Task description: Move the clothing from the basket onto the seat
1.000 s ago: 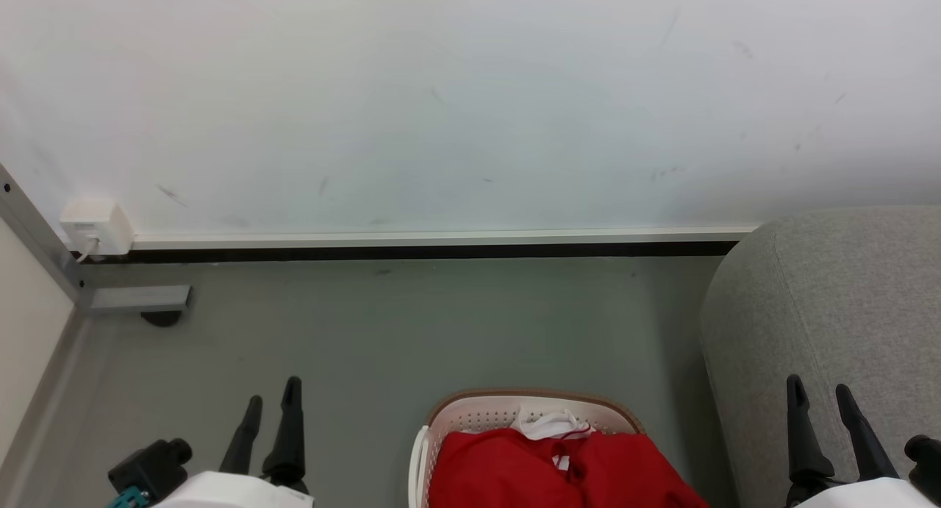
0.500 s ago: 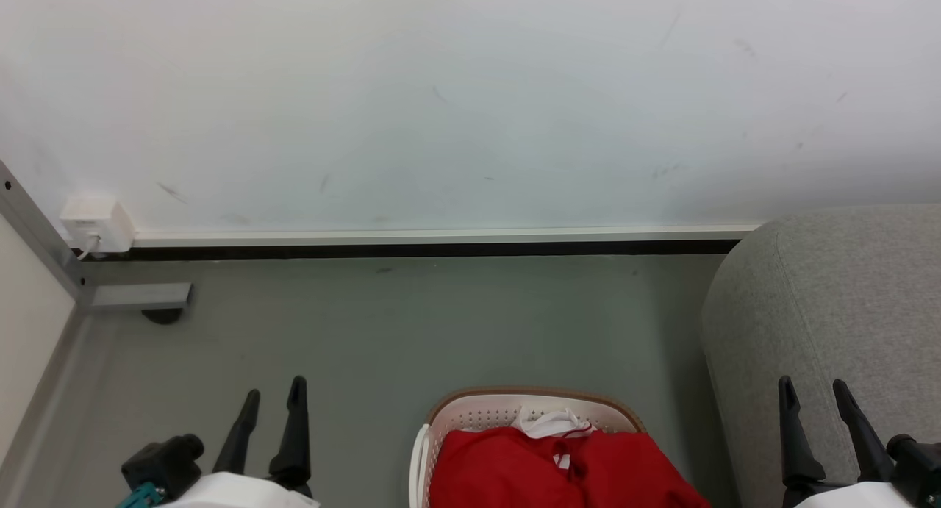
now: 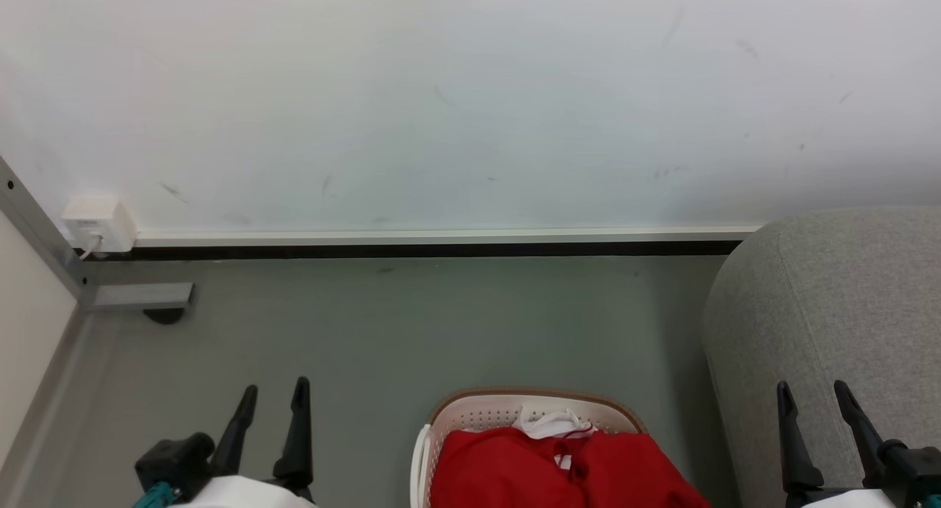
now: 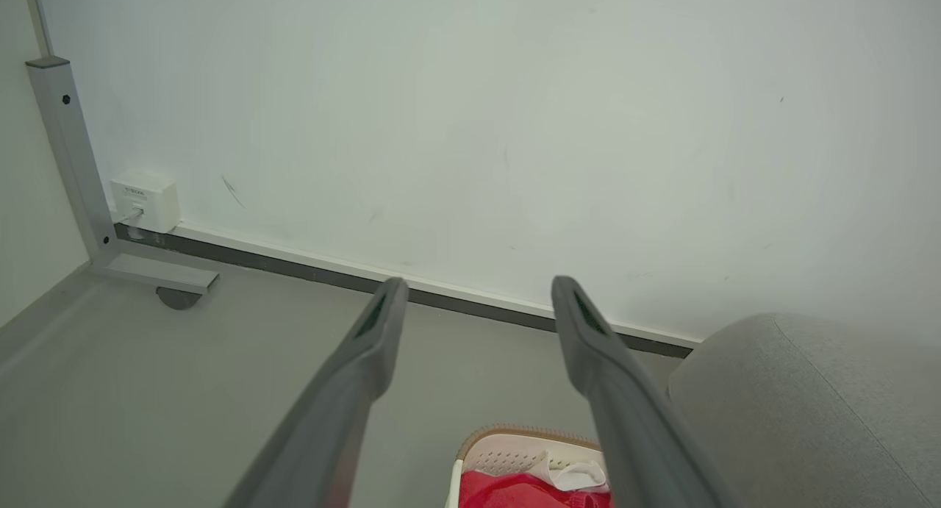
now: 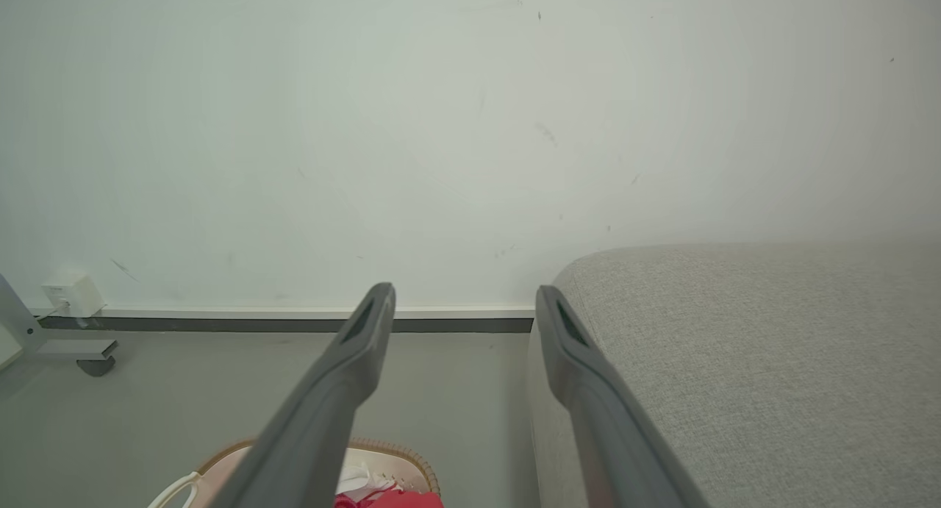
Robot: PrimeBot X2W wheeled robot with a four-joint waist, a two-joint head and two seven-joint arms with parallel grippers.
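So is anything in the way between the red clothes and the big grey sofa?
Nothing visible is. The red clothing lies on top in the basket, so it just has to be lifted out. Between the basket and the sofa there is a strip of floor.

Head and wrists toward same wall [image 3: 470,89], basket [image 3: 529,393]
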